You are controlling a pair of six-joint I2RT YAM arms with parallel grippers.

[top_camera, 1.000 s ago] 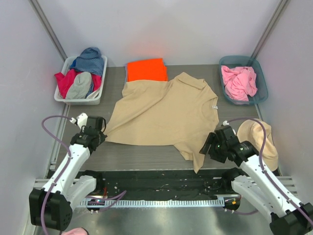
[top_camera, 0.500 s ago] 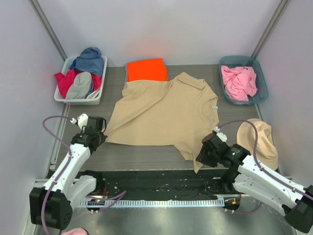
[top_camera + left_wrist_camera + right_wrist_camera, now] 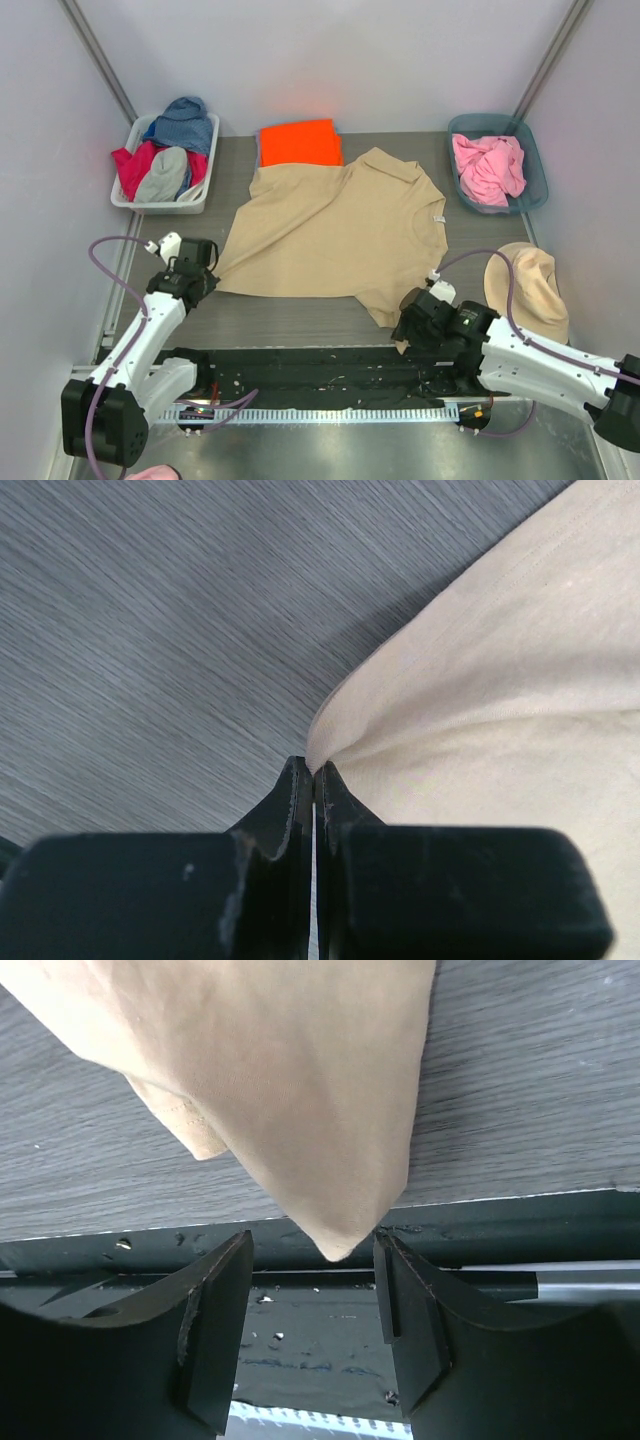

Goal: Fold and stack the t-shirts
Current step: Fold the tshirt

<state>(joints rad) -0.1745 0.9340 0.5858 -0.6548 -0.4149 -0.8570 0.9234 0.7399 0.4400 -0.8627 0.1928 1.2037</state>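
The tan shirt point(image 3: 330, 235) is lying spread out in the middle of the table, its far-left part touching the orange shirt point(image 3: 299, 142) at the far edge. My left gripper point(image 3: 314, 772) is pinching the near-left corner of the tan shirt, fully closed. My right gripper point(image 3: 312, 1260) is closing, still about half open, around the pointed corner at the near edge, gripping nothing.
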